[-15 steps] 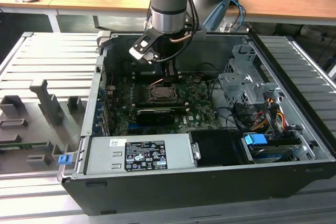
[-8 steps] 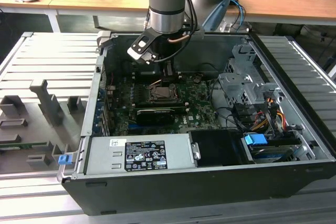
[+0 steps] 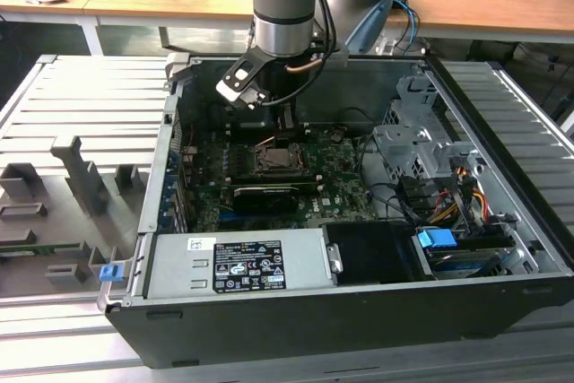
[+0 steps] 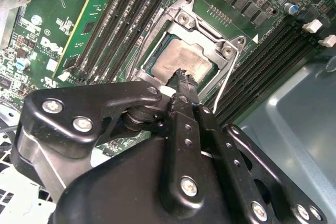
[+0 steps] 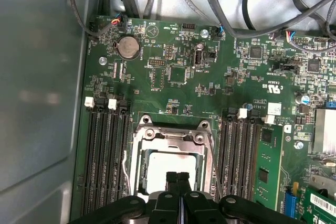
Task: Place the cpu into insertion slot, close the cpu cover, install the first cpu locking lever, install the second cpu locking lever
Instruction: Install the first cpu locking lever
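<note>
One cpu inside insertion slot

The arm is a thick cylinder of silver-grey metal, with a pale blue band at the top and a dark ring lower down. Black cables loop beside it, near a black-and-white block. The hand is matt black, made of flat rounded linkage bars fastened with silver screws, with slim ridged fingers.
</note>
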### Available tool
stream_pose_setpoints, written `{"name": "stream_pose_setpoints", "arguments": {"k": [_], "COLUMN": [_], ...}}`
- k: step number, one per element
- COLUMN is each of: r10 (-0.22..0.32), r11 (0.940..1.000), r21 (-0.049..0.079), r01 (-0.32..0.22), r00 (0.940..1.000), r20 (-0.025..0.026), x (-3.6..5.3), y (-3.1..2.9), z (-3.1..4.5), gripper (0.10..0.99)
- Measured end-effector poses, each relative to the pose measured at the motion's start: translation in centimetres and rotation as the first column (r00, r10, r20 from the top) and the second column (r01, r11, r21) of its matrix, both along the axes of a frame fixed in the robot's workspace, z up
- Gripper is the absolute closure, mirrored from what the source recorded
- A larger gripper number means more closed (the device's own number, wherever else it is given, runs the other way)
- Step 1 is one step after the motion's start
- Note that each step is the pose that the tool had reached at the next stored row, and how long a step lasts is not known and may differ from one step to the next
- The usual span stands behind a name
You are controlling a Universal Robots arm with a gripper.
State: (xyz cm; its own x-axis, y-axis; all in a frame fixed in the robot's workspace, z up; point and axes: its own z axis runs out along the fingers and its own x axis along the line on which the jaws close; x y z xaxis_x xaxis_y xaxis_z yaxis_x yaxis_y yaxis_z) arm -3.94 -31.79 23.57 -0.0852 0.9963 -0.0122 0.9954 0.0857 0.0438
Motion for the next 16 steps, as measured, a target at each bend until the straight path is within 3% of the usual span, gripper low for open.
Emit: {"name": "stream_pose_setpoints", "arguments": {"k": [11,16], "r10": [0.000,0.000], "r11": [1.0000,1.0000], "r21": [0.000,0.000], "r01": [0.000,0.000], "r00": [1.0000,1.0000], "r20": [0.0000,0.0000], "x": [0.00,-0.01], "y": [0.00,0.00], "z": [0.24,1.21], "gripper": [0.980,0.980]}}
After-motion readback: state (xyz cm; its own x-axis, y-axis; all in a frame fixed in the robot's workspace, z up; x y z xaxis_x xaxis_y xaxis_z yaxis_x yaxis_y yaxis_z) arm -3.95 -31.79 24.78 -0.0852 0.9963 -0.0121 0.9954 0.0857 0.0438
